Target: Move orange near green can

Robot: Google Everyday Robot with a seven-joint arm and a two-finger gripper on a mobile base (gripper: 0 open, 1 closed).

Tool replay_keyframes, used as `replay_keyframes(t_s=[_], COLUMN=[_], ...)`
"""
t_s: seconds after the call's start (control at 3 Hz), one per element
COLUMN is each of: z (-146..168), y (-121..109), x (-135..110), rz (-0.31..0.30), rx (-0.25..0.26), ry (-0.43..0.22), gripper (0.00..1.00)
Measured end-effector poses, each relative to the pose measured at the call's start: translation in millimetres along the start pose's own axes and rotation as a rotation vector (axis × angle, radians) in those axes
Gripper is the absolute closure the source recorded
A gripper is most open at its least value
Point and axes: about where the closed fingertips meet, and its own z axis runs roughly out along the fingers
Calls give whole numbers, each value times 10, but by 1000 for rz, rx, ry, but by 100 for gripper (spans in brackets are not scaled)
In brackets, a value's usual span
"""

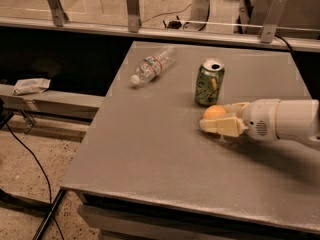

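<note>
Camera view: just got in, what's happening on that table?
The arm reaches in from the right, and its end effector is opening around the orange, low on the grey table. The orange is just in front of the upright green can, very close to it. A clear plastic bottle lies on its side toward the far left, away from the arm.

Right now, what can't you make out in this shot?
Camera view:
- orange: underside hidden by the gripper, opening around it just in front of the can; contact with the table unknown.
- arm: cut off by the right edge.
- can label: too blurred to read.
- bottle: contents, if any, unclear.
</note>
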Motion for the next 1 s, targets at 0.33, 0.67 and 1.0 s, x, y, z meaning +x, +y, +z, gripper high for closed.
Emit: replay_keyframes(t_s=[0.33,0.67,1.0], z=[0,-1,-2], y=[0,-1,-1], x=[0,-1,-1], rz=[0,0,0], rx=[0,0,1], ry=[0,0,0], gripper=[0,0,0])
